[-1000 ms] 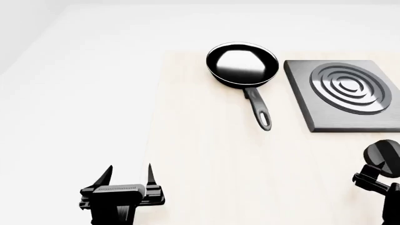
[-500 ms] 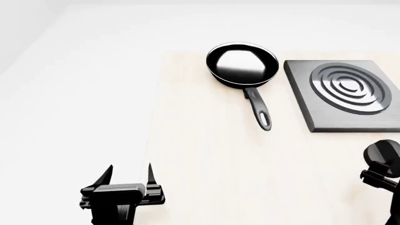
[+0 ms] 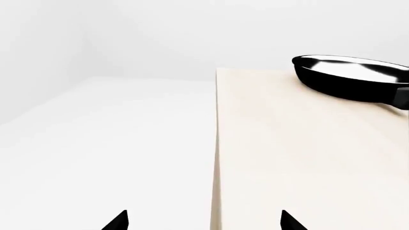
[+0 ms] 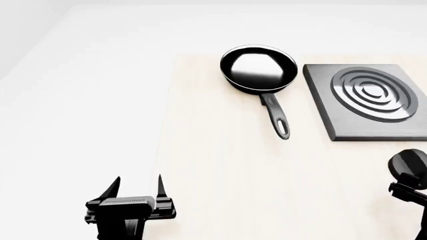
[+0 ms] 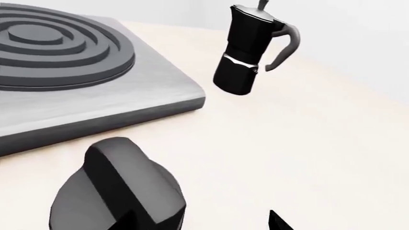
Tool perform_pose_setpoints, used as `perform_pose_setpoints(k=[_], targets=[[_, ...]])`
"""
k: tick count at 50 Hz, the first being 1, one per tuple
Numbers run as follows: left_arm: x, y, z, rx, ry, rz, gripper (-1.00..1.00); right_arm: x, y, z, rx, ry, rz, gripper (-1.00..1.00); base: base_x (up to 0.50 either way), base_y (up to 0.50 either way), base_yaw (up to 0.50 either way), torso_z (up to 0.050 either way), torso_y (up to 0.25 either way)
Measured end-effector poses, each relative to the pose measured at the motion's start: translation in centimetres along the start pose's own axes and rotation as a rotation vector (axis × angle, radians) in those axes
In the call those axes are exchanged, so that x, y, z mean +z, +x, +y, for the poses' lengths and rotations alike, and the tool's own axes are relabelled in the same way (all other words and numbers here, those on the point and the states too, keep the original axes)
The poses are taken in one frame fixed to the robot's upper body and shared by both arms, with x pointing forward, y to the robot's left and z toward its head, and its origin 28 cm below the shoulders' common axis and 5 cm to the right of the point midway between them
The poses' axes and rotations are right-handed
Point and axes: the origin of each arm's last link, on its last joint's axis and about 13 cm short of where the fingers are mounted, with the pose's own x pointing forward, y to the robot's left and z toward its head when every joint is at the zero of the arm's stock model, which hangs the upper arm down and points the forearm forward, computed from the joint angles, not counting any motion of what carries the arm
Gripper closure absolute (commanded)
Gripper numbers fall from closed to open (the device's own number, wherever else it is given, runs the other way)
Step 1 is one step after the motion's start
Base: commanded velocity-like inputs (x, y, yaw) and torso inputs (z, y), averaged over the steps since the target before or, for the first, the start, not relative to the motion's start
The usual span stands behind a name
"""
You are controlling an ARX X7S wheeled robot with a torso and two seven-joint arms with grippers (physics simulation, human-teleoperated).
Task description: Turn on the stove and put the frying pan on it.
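1. The frying pan [image 4: 259, 68] sits on the light wooden table [image 4: 220, 170], far side, its long handle [image 4: 275, 116] pointing back toward the robot with the hole at its end plain to see. Nothing is touching it.
2. Just to its right lies the stove [image 4: 367, 100], a dark grey slab with raised burner rings, flat on the table, a narrow strip of wood between it and the pan.
3. The round black knob [image 4: 407, 165] sits on the table in front of the stove, apart from the slab; in the right wrist view the knob [image 5: 118, 189] fills the near corner, a raised ridge across its top.
4. Right gripper [image 4: 408, 192]: just in front of the knob at the picture's edge; both fingertips show in the wrist view, and its jaws stand open.
5. Left gripper [image 4: 138, 186]: low, near the table's left edge, fingers spread wide, holding nothing, well away from the pan.
6. A black-and-silver moka pot [image 5: 250, 50] stands beyond the stove's corner.
7. No brand, label or writing is readable on anything.
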Motion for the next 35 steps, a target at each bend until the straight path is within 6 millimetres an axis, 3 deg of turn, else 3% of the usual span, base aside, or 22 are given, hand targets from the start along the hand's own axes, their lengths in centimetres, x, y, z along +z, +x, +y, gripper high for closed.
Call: perform_pose_setpoints(k=[35], targets=[[0.0,0.1,0.0,0.001,-0.006,0.005,-1.00,1.1,0.7,-0.5,-0.019,-0.033,-0.002,-1.00,0.00,0.00,0.00,0.000,0.000]])
